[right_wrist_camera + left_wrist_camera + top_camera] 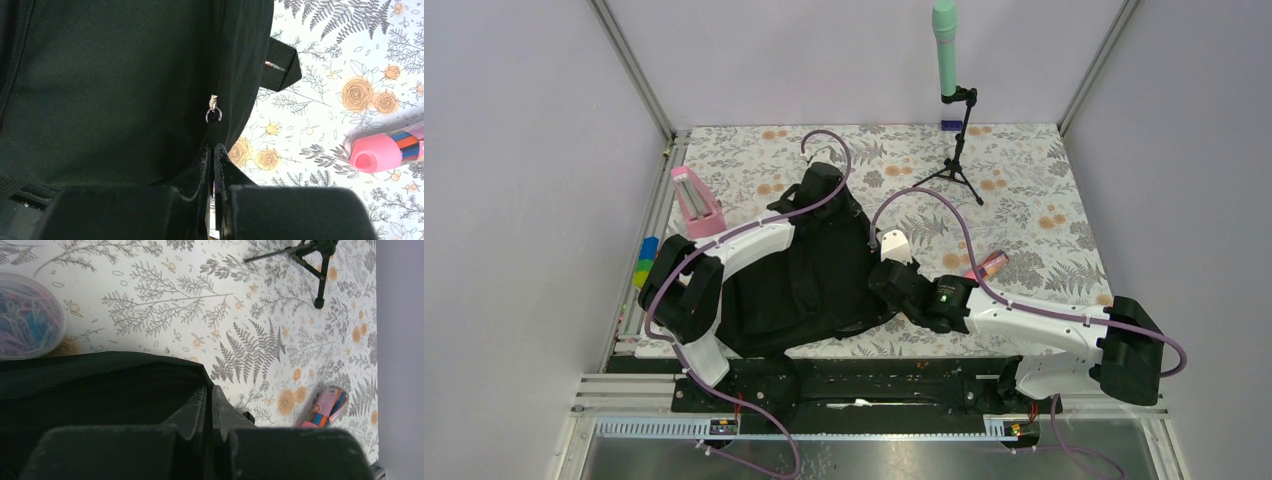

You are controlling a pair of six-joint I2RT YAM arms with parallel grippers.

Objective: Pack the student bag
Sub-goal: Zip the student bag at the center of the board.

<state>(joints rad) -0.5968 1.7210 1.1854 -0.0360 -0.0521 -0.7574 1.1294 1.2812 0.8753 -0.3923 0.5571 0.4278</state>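
My left pincer (209,392) has its jaws pressed flat together. The tips rest against the stitched far edge of the student bag (100,385), a big, soft backpack of matte black woven fabric. I cannot tell whether any cloth is pinched between them.

My right pincer (212,150) is closed just as tightly. Its tips meet the black zip tab (214,132), which hangs from a small silver ring (213,115) on the bag's side seam, and they look clamped on that tab. A flat black webbing loop (281,65) sticks out from the bag's edge just above.

The bag lies slumped near the front middle of the table. It sits on a smooth white tablecloth (1034,200) printed with grey ferns and orange roses, and it takes up most of the ground between my two arms.

A clear round plastic tub of coloured paper clips (27,315) stands just beyond the bag's far edge. A pink-capped tube of coloured pencils (385,150) lies on its side to the bag's right, near my right wrist. A slim black tripod (956,160) carrying a mint-green cylinder stands well apart at the back. A pink wedge-shaped object (696,200) sits at the left edge.

Between the bag's right side and the tripod the cloth is bare. Grey walls close in the left and right sides.
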